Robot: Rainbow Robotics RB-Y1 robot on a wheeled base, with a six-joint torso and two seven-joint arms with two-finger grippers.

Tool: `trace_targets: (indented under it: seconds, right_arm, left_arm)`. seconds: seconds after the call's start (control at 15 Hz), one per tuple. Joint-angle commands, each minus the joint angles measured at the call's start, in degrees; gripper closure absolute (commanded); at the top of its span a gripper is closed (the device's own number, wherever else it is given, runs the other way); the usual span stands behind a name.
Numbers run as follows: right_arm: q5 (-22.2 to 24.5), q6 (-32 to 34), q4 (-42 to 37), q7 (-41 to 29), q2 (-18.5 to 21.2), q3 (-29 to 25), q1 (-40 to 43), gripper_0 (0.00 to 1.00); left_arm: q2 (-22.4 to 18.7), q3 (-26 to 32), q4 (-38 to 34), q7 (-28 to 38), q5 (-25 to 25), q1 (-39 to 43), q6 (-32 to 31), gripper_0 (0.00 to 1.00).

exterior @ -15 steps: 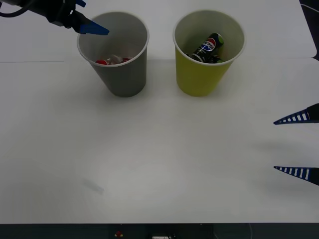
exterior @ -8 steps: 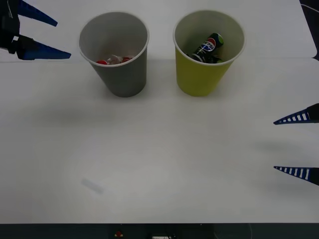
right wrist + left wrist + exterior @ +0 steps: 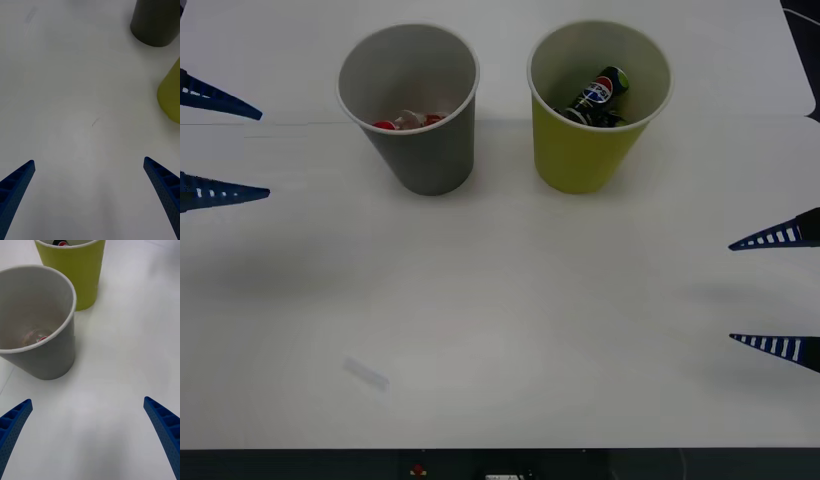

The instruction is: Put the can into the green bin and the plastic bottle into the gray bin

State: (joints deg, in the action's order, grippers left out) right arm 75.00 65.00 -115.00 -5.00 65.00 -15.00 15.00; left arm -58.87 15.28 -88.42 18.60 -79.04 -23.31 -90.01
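Can (image 3: 600, 95) and plastic bottle (image 3: 408, 120) each sit inside a cup in the front view. The black can lies tilted in the green bin (image 3: 592, 150), its long axis slanting from the bin's floor up toward the far right wall, logo facing up. The bottle rests at the bottom of the gray bin (image 3: 425, 150), only its red cap and a bit of clear body visible, so I cannot tell which way it points. Both bins stand upright side by side on the white worktop (image 3: 500, 320), close but apart. My left end effector (image 3: 220, 148) is at the left edge, well clear of the gray bin, fingers spread wide and holding nothing. My right end effector (image 3: 775, 292) is at the right edge, nearer than the bins, also spread wide and empty.

From my right wrist, my fingers (image 3: 165, 187) stand far apart over bare worktop, with the bases of the gray bin (image 3: 155, 22) and green bin (image 3: 170, 97) ahead.

From my left wrist, my fingers (image 3: 15, 423) are equally wide, touching nothing. The gray bin (image 3: 45, 352) is near, the bottle (image 3: 37, 338) lying at its bottom, and the green bin (image 3: 78, 273) stands just behind it.
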Motion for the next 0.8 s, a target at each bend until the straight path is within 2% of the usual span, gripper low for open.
trace_targets:
  seconds: [0.07, 0.27, 0.47, 0.8]
  right_arm:
    - [0.0, 0.0, 0.0, 0.0, 0.0, 0.0, 0.0, 0.0]
    - [0.0, 0.0, 0.0, 0.0, 0.0, 0.0, 0.0, 0.0]
    - [0.0, 0.0, 0.0, 0.0, 0.0, 0.0, 0.0, 0.0]
    - [0.0, 0.0, 0.0, 0.0, 0.0, 0.0, 0.0, 0.0]
  left_arm:
    - [-1.2, 0.7, 0.0, -6.6, 3.6, 5.6, 0.0, 0.0]
    - [-2.8, 0.7, -1.1, -11.8, 6.0, 11.3, 0.0, 0.0]
    - [-4.1, 1.4, -4.3, -13.2, 7.8, 16.9, 0.0, 0.0]
    - [-5.8, 2.3, -8.6, -15.4, 7.8, 22.5, 0.0, 0.0]
